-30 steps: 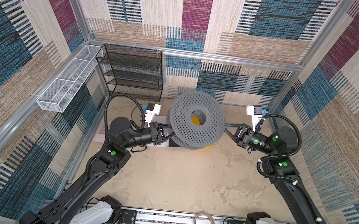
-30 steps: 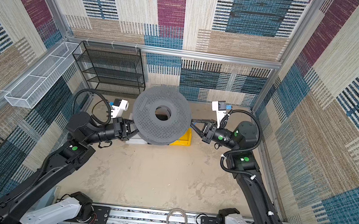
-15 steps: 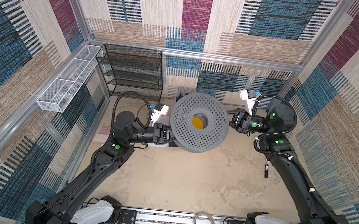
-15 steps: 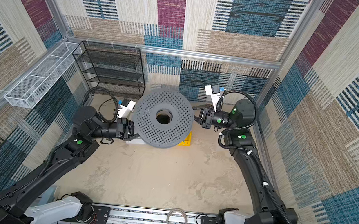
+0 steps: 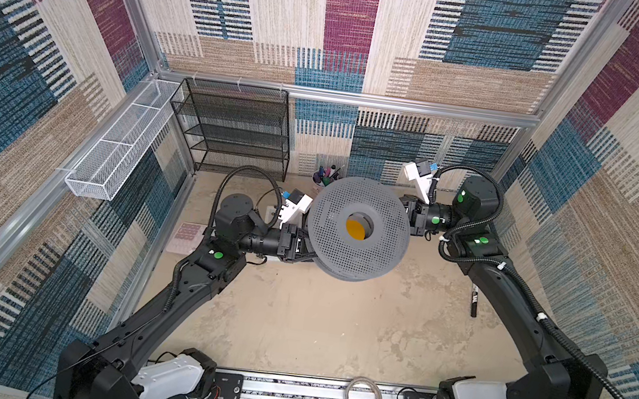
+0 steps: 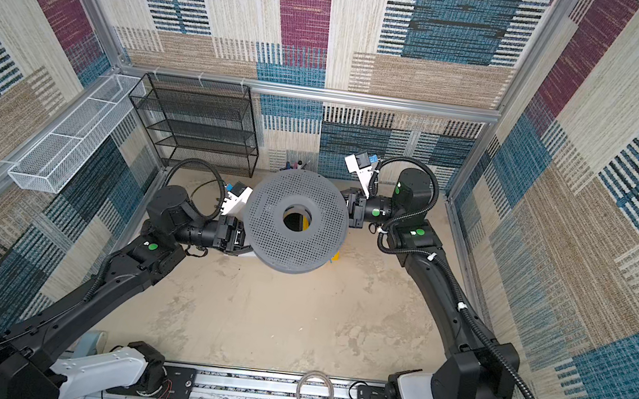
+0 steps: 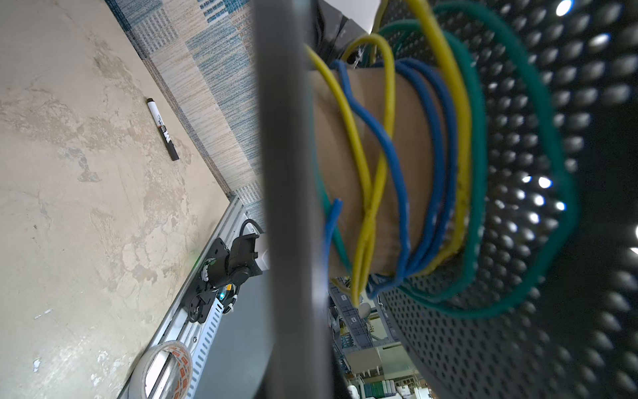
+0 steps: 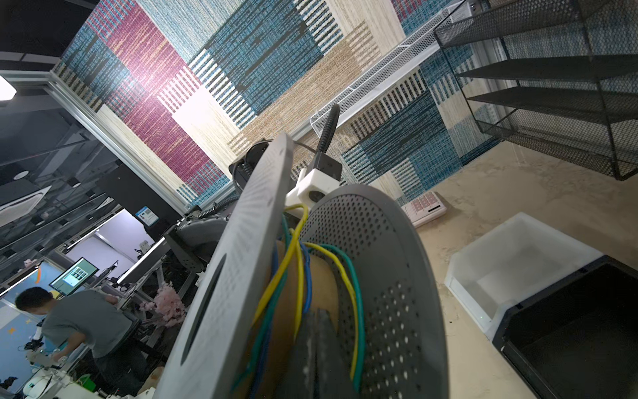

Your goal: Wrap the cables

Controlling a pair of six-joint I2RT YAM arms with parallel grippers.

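Note:
A grey perforated spool (image 5: 343,260) (image 6: 290,247) hangs tilted above the floor. My left gripper (image 5: 304,253) (image 6: 246,246) is shut on the edge of its lower flange (image 7: 286,207); the jaws themselves are hidden in the left wrist view. Blue cable (image 7: 397,152), yellow cable (image 7: 352,121) and green cable (image 7: 480,138) lie in loose turns round the cardboard core. My right gripper (image 8: 316,314) (image 5: 406,220) is shut, its fingers between the two flanges. A blue cable (image 8: 307,279) ends at its tips; I cannot tell if it is pinched.
A black marker (image 5: 474,300) lies near the right wall. A tape roll (image 5: 363,397) sits on the front rail. At the back stand a black mesh shelf (image 5: 234,130) and a pen cup (image 5: 325,176). A white bin (image 8: 518,262) and a black bin (image 8: 580,328) are below the spool.
The spool has shifted a little right and tilted with the left gripper. The right arm has folded back toward the rear wall, and its gripper has moved in against the spool's right edge.

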